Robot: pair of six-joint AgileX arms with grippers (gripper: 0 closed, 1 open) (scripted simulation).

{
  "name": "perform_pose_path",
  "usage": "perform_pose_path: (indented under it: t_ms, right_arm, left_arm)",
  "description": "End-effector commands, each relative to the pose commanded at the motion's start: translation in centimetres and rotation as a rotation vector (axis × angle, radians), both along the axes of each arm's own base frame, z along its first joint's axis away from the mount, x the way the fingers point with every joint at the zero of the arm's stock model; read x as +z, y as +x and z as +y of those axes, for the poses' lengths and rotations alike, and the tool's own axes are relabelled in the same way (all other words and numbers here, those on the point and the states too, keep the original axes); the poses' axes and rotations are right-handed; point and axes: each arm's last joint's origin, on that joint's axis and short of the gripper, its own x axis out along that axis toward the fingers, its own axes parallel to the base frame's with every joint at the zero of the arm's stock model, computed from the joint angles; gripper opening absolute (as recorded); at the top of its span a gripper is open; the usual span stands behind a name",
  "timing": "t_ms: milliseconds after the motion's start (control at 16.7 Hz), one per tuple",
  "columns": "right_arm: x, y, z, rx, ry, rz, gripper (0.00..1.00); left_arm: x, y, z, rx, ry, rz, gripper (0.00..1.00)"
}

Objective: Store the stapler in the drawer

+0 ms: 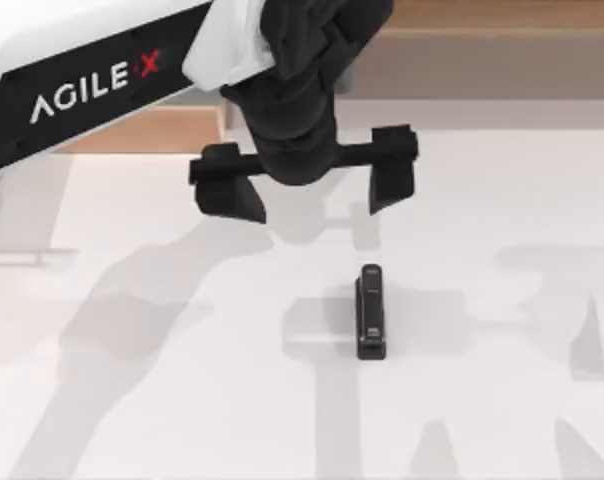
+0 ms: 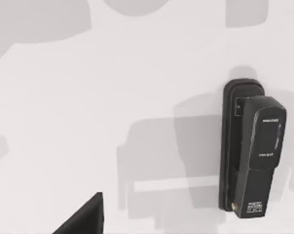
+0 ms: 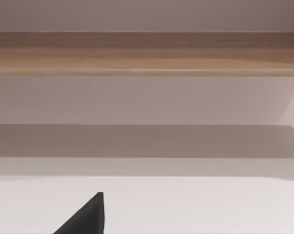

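The white table (image 1: 132, 400) takes up most of the top view, crossed by grey shadows of the arms. Along the upper edge of that frame runs the drawer (image 1: 502, 60), with grey inner walls and a tan wooden strip above them; the right wrist view looks at the same grey walls (image 3: 147, 141) beneath a tan wooden band. The left arm (image 1: 92, 80), white and black with AgileX lettering, reaches in from the upper left of the top view. Its left gripper (image 1: 307, 190) hangs in the upper centre of the frame, fingers spread wide apart and holding nothing. The stapler (image 1: 371, 311) lies flat on the table just right of centre in the top view, below the gripper and apart from it, its long side running up and down the frame. In the left wrist view the stapler (image 2: 251, 151) sits at the right of the frame, and a black fingertip (image 2: 86, 219) shows at the lower edge. The right wrist view shows a black fingertip (image 3: 86, 219) at its lower edge too; how far that gripper is open cannot be told.
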Motion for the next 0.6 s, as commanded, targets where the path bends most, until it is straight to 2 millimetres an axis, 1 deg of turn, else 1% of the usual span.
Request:
perform_pose_path:
  t_ms: [180,300,420,600]
  right_arm:
    - [0.0,0.0,0.0,0.000,0.000,0.000,1.00]
    - [0.0,0.0,0.0,0.000,0.000,0.000,1.00]
    - [0.0,0.0,0.0,0.000,0.000,0.000,1.00]
    - [0.0,0.0,0.0,0.000,0.000,0.000,1.00]
  left_arm:
    - [-3.6,0.6,-4.2,0.003,0.082,0.105,1.00]
    - [-5.6,0.7,-6.2,0.005,0.126,0.151,1.00]
    - [-6.9,0.6,-7.3,0.007,0.155,0.178,1.00]
    - [-7.3,0.5,-7.7,0.008,0.164,0.186,1.00]
